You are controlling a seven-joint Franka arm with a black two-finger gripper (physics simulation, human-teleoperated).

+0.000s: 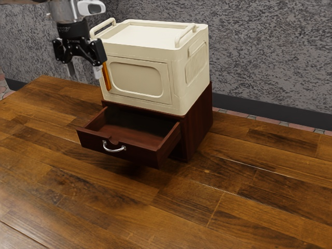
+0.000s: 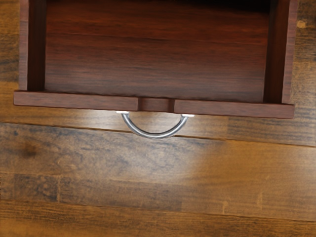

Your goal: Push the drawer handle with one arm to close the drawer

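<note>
Hand [image 1: 84, 74] wide apart, empty | drawer [image 1: 118, 149] out | we lower before handle [image 2: 155, 136], push squarely toward table's [image 1: 249, 207] wall-side edge

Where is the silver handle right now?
Toward the exterior view's left, the silver handle is on the open drawer's front, beneath its notch and lower than the cream box.

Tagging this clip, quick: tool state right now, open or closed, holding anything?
Tool: open, its fingers apart, holding nothing.
</note>
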